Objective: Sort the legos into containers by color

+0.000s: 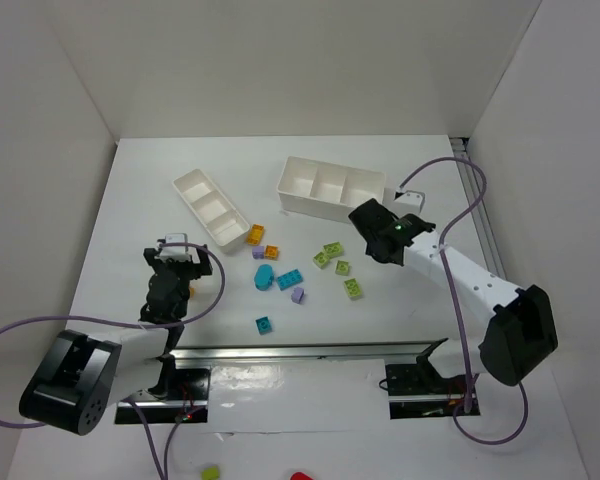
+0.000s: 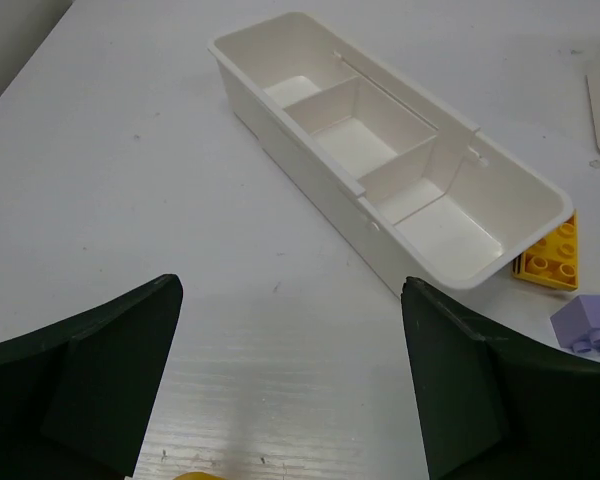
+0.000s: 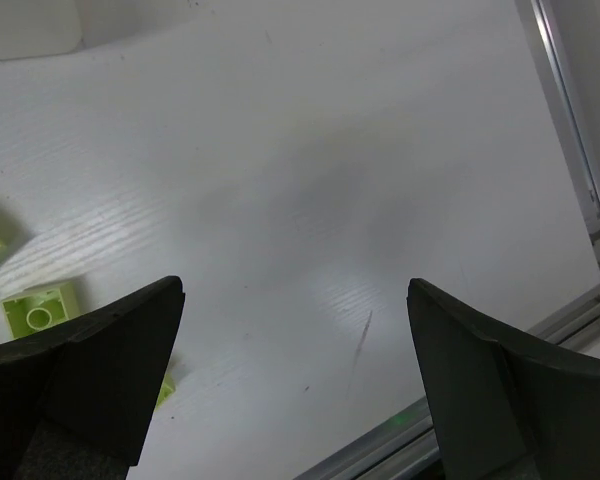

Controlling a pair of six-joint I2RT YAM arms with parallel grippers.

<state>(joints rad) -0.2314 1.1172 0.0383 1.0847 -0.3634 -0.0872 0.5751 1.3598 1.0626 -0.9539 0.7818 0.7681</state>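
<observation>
The slim white tray [image 1: 212, 207] lies at the back left and the wider white tray [image 1: 330, 187] at the back centre; both look empty. Legos lie scattered between them: orange [image 1: 255, 235], lavender [image 1: 298, 295], teal [image 1: 289, 280] and lime green [image 1: 353, 288]. My left gripper [image 1: 177, 262] is open and empty, low over the table, near side of the slim tray [image 2: 380, 150]; its jaws [image 2: 292, 380] frame bare table. An orange lego [image 2: 552, 255] touches the tray's near end. My right gripper [image 1: 372, 240] is open and empty [image 3: 295, 370], right of the green legos [image 3: 38, 308].
A metal rail [image 1: 300, 352] runs along the near edge and another [image 3: 570, 130] along the right side. White walls close in the table on three sides. A small orange-yellow piece [image 2: 195, 476] lies just under my left gripper. Purple cables loop beside both arms.
</observation>
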